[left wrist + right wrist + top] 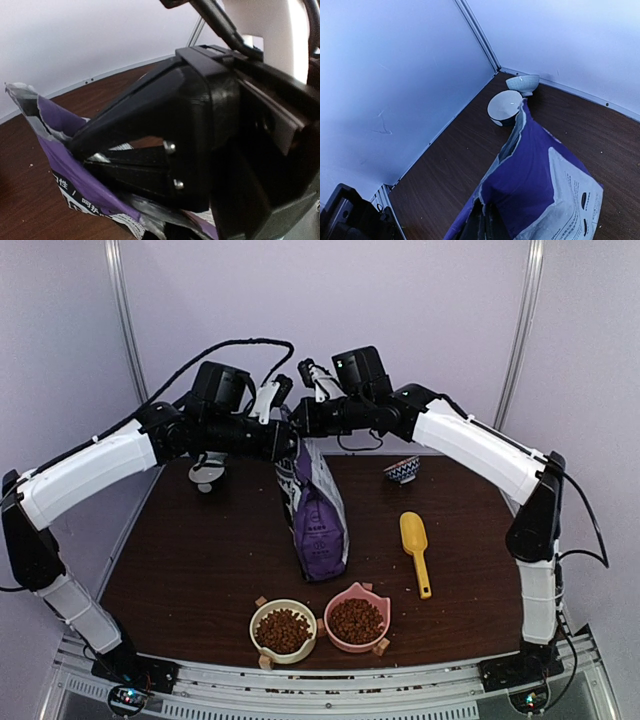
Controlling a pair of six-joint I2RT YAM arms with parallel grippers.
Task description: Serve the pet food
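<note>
**Mia:** What is hard to see?
**Tom:** The inside of the purple bag (322, 515). Also, the right gripper (482, 227) is cut off at the bottom of its own view.
**Mia:** How are the arms?
**Tom:** Both bend in over the bag's top. The left gripper (80, 150) squeezes the torn edge tight. The right one pinches it too.
**Mia:** Where is the pet food (284, 630)?
**Tom:** In the cream bowl (253, 625) and the pink bowl (386, 618), in front of the bag on the brown table (200, 570). The walls behind the bag are pale.

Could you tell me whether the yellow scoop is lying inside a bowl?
No, the yellow scoop lies flat on the bare table, right of the purple bag.
</note>
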